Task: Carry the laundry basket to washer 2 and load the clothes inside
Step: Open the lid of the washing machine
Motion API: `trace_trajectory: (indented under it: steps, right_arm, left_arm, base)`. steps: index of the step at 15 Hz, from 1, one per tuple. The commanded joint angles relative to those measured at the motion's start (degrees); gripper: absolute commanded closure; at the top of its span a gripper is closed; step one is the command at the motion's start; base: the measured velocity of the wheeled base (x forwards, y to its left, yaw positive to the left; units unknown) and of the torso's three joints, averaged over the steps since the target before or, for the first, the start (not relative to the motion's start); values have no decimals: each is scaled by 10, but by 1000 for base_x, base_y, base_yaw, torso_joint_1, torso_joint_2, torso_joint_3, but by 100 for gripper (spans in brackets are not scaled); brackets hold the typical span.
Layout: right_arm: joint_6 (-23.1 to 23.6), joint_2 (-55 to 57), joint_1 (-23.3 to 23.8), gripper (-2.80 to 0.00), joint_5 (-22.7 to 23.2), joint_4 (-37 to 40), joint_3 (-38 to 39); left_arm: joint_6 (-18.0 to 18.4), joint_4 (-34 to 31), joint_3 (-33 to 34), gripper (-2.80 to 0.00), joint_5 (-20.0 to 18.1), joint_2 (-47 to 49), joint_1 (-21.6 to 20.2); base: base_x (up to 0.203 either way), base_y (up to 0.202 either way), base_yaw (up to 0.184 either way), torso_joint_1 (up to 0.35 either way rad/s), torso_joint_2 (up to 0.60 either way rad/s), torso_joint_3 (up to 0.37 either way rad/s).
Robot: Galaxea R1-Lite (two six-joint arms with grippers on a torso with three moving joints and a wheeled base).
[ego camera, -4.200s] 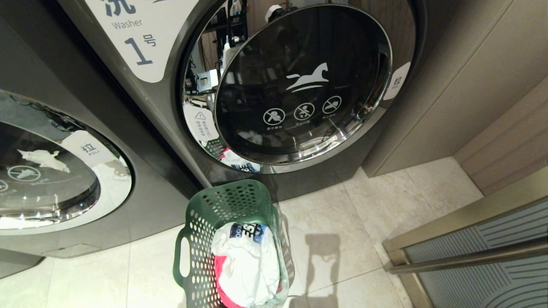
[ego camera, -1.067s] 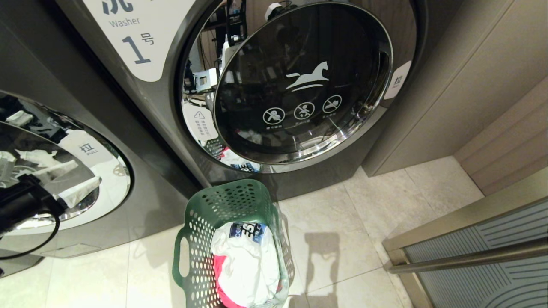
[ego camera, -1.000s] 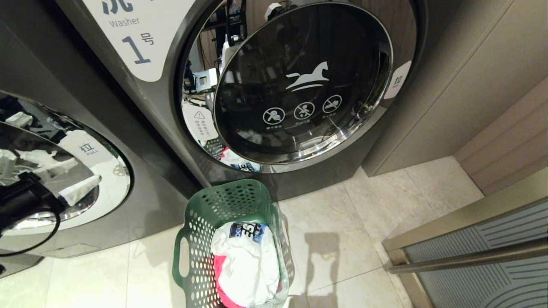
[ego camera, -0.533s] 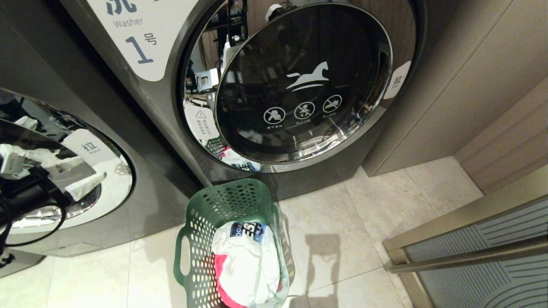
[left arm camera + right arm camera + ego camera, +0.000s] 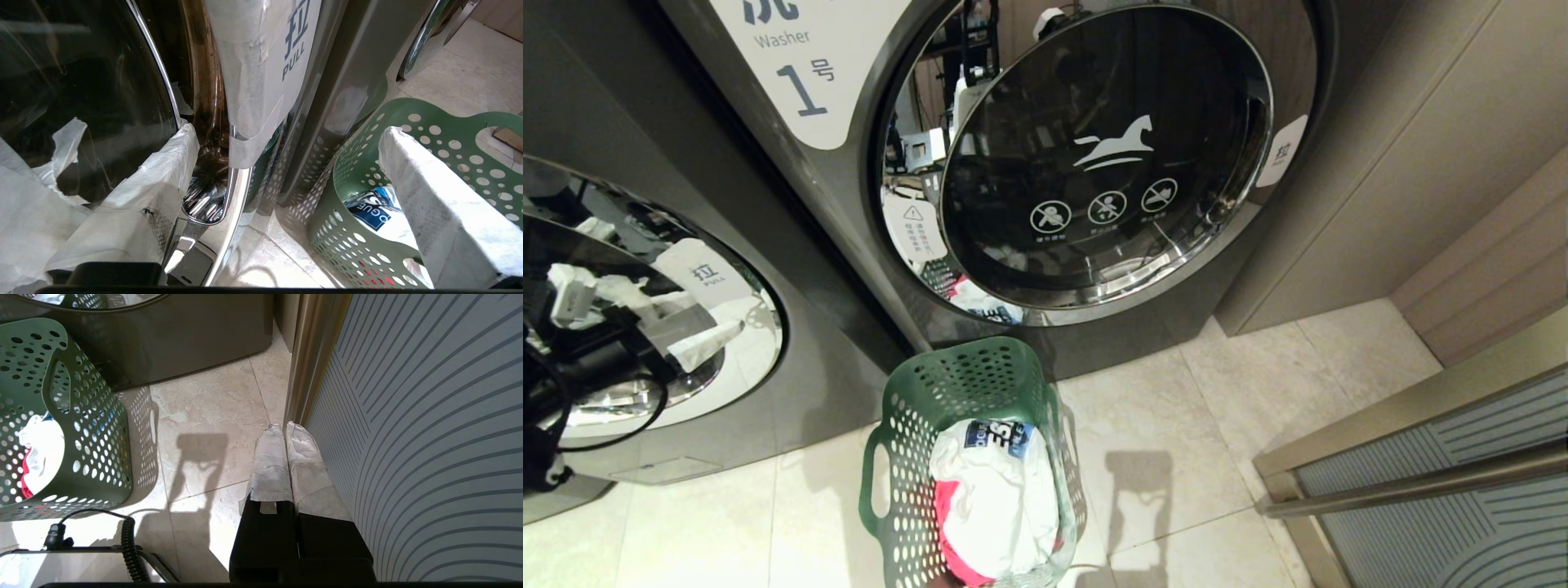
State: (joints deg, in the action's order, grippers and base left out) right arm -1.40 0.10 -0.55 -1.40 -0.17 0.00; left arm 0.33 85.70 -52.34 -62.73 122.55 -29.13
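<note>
left gripper (image 5: 286,163): spread wide, had crept toward washer 2 (image 5: 670,327) door's pull tab at 3 o'clock
right gripper (image 5: 286,437): clenched, parked
next: probably opening door

Left gripper (image 5: 286,171) jaws wide astride door edge (image 5: 235,163), laundry basket (image 5: 367,212) crowding alongside

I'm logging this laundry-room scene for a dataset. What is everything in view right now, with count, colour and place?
washing machines: two, dark grey, side by side; the right one labelled 1, door shut
PULL labels: two, white, one at each machine's door rim
laundry basket: one, green, on the floor before the machines
clothes: one bundle, white over pink-red, inside the basket
floor: beige tiles
striped panel: one, grey-blue, at right
left gripper: open, at the left machine's door edge
right gripper: shut, beside the panel
</note>
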Motion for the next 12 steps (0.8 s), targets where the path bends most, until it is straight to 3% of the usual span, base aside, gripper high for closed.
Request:
trace_trajectory:
  steps: [1, 12]
  right_arm:
    - [0, 0, 0, 0, 0, 0, 0]
    - [0, 0, 0, 0, 0, -1, 0]
  left_arm:
    - [1, 8, -10, -280, 2, 2, 6]
    - [3, 20, 40, -280, 5, -26, 7]
  base:
    - [0, 0, 0, 0, 0, 0]
    - [0, 0, 0, 0, 0, 0]
